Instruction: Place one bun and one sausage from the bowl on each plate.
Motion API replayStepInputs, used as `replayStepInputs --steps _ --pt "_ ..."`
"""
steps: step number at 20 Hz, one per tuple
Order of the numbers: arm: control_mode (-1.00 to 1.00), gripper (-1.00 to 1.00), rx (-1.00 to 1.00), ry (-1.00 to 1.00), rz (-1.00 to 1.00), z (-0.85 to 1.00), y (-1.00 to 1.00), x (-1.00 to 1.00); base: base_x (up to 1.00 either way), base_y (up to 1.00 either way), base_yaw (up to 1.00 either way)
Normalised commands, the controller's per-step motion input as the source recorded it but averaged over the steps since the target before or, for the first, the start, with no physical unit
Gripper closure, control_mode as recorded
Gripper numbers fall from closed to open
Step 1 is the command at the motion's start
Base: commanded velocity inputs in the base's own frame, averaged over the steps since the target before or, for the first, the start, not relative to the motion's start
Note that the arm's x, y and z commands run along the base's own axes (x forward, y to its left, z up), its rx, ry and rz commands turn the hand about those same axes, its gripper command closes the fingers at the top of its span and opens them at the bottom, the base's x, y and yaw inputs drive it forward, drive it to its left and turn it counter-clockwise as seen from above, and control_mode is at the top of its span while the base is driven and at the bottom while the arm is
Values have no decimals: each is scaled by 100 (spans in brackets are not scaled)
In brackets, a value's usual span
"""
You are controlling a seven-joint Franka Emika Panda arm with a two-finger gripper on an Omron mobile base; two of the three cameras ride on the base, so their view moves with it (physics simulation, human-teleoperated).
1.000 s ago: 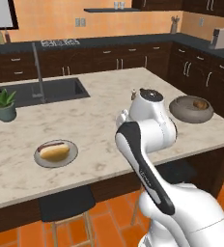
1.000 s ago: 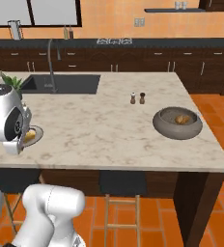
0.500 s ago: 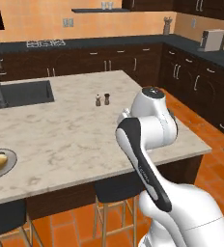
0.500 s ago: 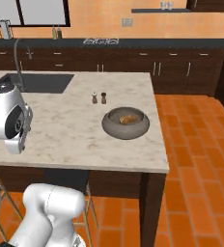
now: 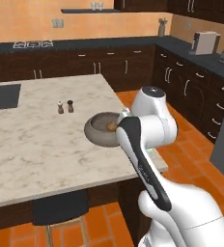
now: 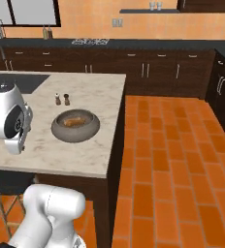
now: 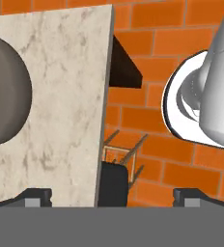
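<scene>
the wide, shallow grey-brown stone-look bowl (image 6: 75,125) sat near the end of the pale marble island counter (image 6: 83,94), a brownish piece of food inside. small salt and pepper shakers (image 6: 62,99) stood just behind it. the two-finger gripper (image 7: 111,197) hung spread wide and empty over the counter edge beside the bowl, likely lining up a pick.

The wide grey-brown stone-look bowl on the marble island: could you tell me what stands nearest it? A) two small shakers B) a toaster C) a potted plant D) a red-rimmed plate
A: two small shakers stand just beyond the wide grey-brown stone-look bowl on the marble island.
</scene>
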Motion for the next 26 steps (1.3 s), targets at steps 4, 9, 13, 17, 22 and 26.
replayStepInputs --steps 4,9,13,17,22,26 --pt "100 -100 0 0 0 0 0 0 100 -15 4" --pt "-100 -100 1 2 17 23 -23 95 0 0 0" --pt "-100 -100 0 0 48 1 -24 98 0 0 0" --pt "-100 -100 0 0 49 -4 -6 99 0 0 0" --pt "-100 -100 -2 12 28 -37 0 72 0 0 0" --pt "-100 -100 0 22 1 -44 0 38 0 0 0"
